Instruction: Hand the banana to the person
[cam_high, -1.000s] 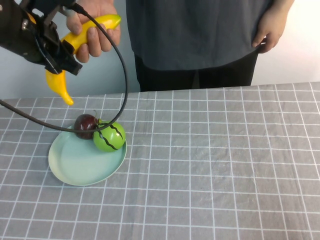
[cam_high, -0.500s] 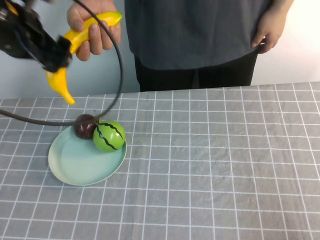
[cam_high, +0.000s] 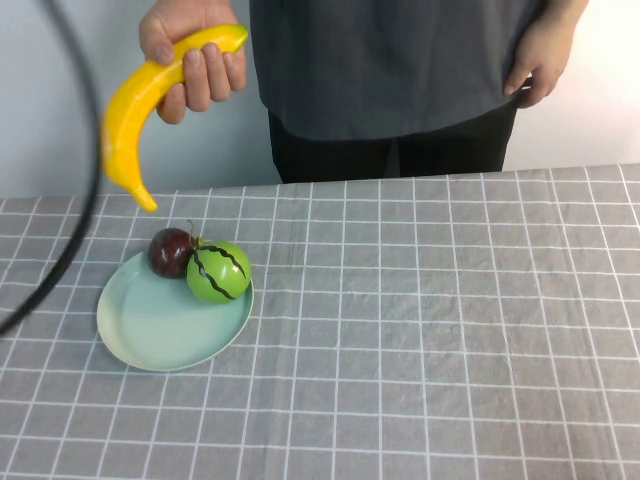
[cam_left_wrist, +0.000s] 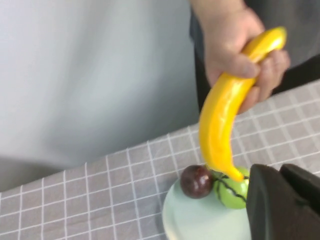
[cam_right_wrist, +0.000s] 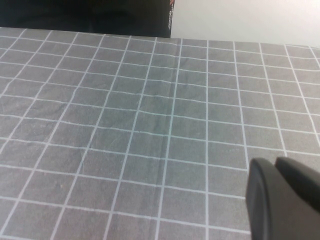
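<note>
The person (cam_high: 400, 70) is gripping the banana (cam_high: 135, 105), tip drooping toward the worktop (cam_high: 450, 330), above and beyond the empty left claw (cam_left_wrist: 282, 205); the right claw (cam_right_wrist: 280, 195) is idling far off, apertures indiscernible.

Table (cam_high: 450, 330) covered with a grey cloth (cam_right_wrist: 125, 125) in a white grid pattern, slightly creased, filling the near and middle scene. Plain pale grey-white wall (cam_high: 40, 120) behind the far edge, brighter on the far right. Soft, even light.
</note>
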